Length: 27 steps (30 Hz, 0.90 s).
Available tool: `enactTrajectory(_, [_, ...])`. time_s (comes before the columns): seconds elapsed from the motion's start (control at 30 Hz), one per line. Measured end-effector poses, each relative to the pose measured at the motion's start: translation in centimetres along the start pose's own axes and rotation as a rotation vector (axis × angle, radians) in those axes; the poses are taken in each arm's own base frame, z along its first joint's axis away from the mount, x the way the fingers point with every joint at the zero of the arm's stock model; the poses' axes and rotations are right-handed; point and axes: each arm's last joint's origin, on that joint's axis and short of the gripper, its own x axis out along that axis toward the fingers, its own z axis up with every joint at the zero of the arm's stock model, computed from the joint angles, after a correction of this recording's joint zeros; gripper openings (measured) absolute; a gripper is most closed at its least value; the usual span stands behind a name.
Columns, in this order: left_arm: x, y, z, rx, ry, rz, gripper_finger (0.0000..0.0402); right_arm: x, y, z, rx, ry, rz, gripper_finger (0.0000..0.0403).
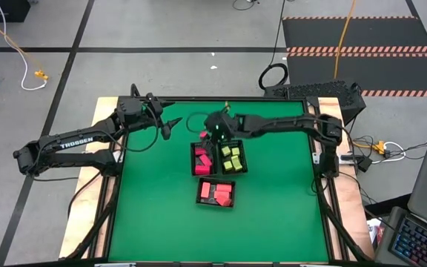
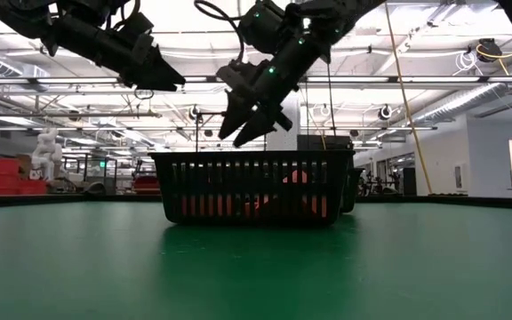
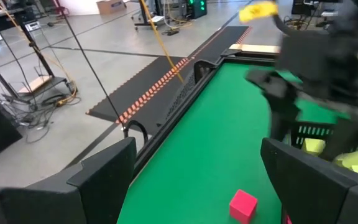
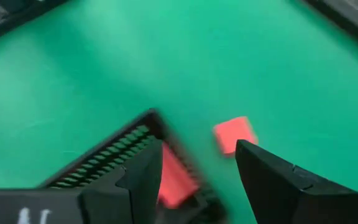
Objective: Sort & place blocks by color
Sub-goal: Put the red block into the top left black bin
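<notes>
One loose pink block (image 4: 235, 134) lies flat on the green table just beyond the far left corner of a black mesh tray (image 4: 114, 149); it also shows in the left wrist view (image 3: 243, 205). More red blocks (image 1: 202, 159) fill that tray. Yellow-green blocks (image 1: 232, 157) sit in the tray beside it, and red blocks (image 1: 217, 193) in a third tray nearer the front. My right gripper (image 4: 197, 162) hovers open above the loose block and the tray corner, fingers pointing down (image 2: 238, 124). My left gripper (image 1: 170, 124) waits open in the air to the left, touching nothing.
The three trays stand close together in the table's middle (image 1: 216, 174). Both arms reach in from opposite sides, and their grippers are close to each other (image 2: 163, 76). Green surface lies open to the left, right and near side. A black cable loop (image 1: 195, 119) lies by the far edge.
</notes>
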Motion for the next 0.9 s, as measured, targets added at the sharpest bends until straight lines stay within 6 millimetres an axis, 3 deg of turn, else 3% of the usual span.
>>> enactTrajectory(0.27, [0.0, 0.0, 0.1, 0.016, -0.007, 0.001, 0.0347, -2.4, -1.9, 3.5, -0.098, 0.059, -0.055, 0.0199])
enactTrajectory(0.5, [0.0, 0.2, 0.0, 0.026, 0.006, 0.075, 0.0347, -3.4, -2.6, 4.9, -0.118, 0.045, -0.094, 0.0199])
enactTrajectory(0.63, [0.0, 0.5, -0.1, 0.059, 0.041, 0.184, 0.0347, -3.4, -1.8, 4.3, -0.081, 0.082, -0.095, 0.0199])
enactTrajectory(0.9, [0.1, -0.3, -0.7, 0.018, 0.097, 0.121, 0.0347, -3.0, 2.0, 0.4, -0.159, 0.069, -0.304, 0.0199])
